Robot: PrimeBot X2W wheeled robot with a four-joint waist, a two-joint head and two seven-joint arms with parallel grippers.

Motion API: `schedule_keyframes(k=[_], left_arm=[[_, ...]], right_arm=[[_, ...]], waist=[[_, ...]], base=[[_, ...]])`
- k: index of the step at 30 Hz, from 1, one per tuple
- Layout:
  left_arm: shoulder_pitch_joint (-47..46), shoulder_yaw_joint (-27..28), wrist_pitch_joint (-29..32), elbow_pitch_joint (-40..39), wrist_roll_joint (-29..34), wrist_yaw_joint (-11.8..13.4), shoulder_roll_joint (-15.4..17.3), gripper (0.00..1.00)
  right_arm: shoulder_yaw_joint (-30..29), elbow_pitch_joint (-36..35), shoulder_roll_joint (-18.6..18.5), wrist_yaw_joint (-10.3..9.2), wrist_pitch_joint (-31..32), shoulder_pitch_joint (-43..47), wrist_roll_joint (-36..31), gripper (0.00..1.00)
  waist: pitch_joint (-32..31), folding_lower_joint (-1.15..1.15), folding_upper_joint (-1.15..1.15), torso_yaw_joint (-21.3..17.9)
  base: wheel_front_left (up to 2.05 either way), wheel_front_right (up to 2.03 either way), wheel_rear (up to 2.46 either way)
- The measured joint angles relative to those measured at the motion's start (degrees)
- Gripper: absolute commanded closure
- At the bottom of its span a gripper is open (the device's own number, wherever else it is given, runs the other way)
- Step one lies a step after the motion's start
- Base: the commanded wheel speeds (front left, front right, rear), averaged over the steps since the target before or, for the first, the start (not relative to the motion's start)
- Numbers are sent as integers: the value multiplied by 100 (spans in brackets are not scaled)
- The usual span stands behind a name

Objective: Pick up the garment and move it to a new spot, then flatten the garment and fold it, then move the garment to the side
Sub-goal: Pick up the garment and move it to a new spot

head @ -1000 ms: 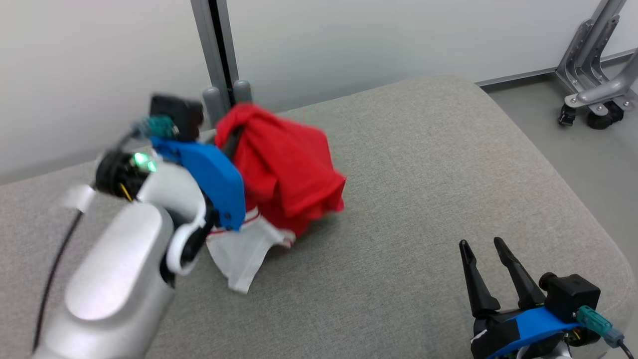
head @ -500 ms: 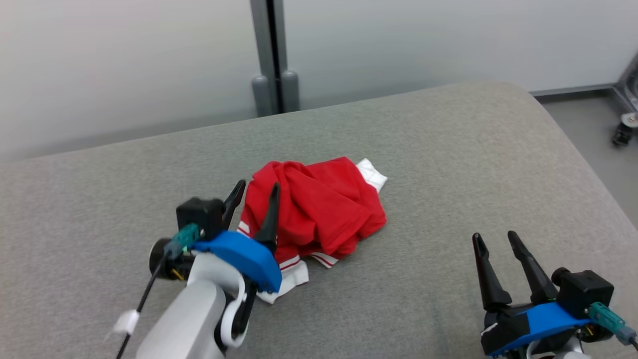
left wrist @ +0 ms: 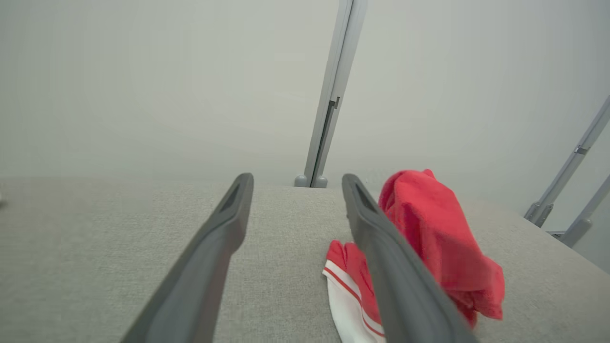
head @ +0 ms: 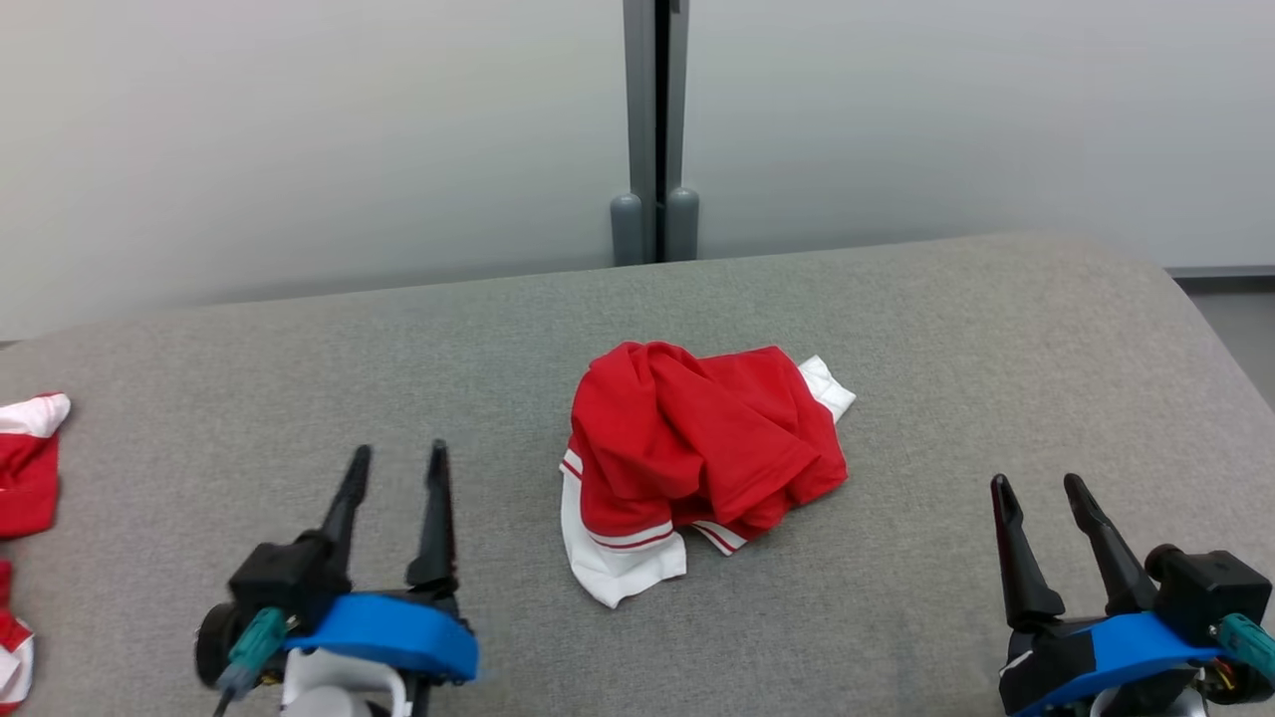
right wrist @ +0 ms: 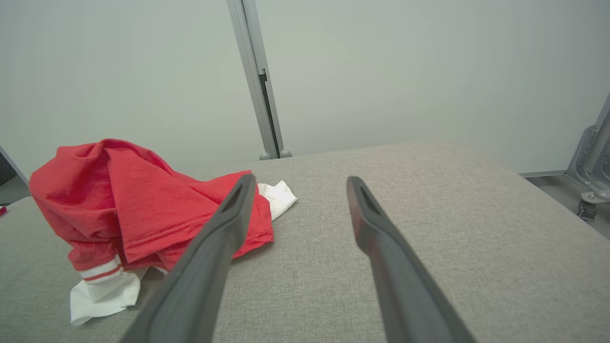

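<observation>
From left, in the head view: a red-and-white cloth [head: 25,463] bunched at the far left edge of the grey padded surface [head: 946,349], well apart from everything else. Next, at lower left, the left gripper [head: 398,453], its two dark fingers spread and pointing up the view, nothing between them, bare grey fabric ahead; held well above the padding. At centre, the garment [head: 697,438], red cloth with white panels and red-striped white trim, crumpled in a loose heap on the padding, between the two grippers and touched by neither. White hem spilling out toward the near left, a white corner poking out at the far right. Behind the heap, beyond the far edge of the surface, a grey upright post [head: 654,119] against a pale wall [head: 299,149]. At lower right, the right gripper [head: 1036,485], fingers likewise parted and empty, well clear of the heap. In the left wrist view, the red heap just right of the right-hand finger and partly hidden by it. In the right wrist view, the same heap off to the left, partly behind the left-hand finger, and a metal frame on a caster [right wrist: 595,166] at the far right, on the floor past the padded edge.
</observation>
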Motion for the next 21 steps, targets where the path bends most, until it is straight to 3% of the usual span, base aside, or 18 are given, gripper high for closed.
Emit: schedule_keyframes(k=[5, 9, 16, 21], left_arm=[[617, 536, -9, -595, 366, 2, 118, 0], [1003, 892, -9, -850, 638, -155, 120, 0], [1524, 1526, -10, -1063, 889, -563, -286, 0], [1705, 1724, -10, -815, 1352, -634, -422, 0]], right_arm=[[-8, -13, -2, 0, 67, 95, -23, 0], [-48, 10, 0, 0, 122, 120, -65, 0], [-119, 98, 1, 0, 213, 199, -64, 0], [-114, 140, -1, 0, 248, 210, -36, 0]], waist=[[-85, 0, 0, 164], [-150, 0, 0, 303], [-241, 0, 0, 548], [-307, 0, 0, 650]], base=[[0, 0, 0], [0, 0, 0], [0, 0, 0], [0, 0, 0]])
